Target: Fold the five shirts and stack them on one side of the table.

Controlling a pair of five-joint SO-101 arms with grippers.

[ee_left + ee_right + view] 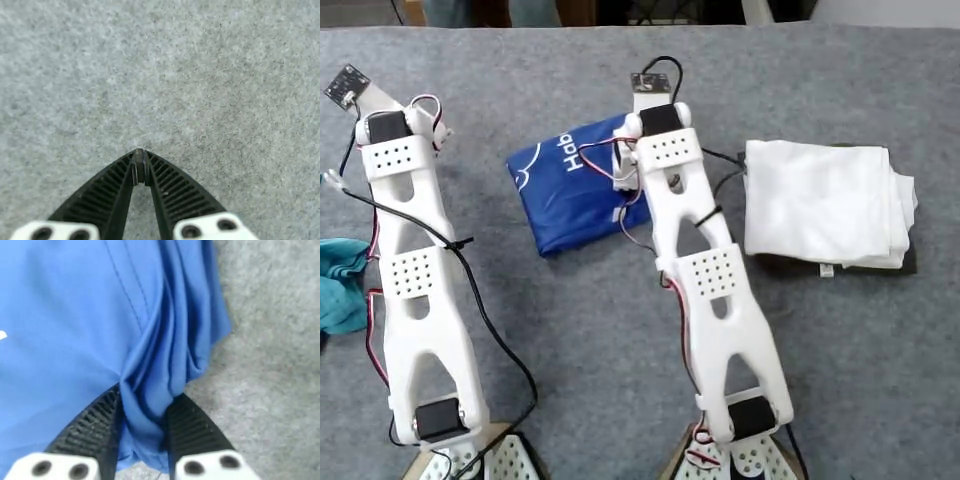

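Right claw (147, 396) clamped on a bunched fold at the edge of the blue shirt (565, 195). The shirt lies folded mid-worktop (620, 340), beside the right arm. Left claw (140, 161) closed, tips touching, nothing between them, over bare grey surface. White shirt (820, 205) folded at the right side, on a dark one (790, 266). Teal shirt (340, 285) crumpled at the left edge, well apart.

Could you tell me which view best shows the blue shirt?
The high view: the blue shirt in full outline, an arm crossing one edge. The right wrist view gives a fold pinched in the right claw; the left wrist view faces grey table.
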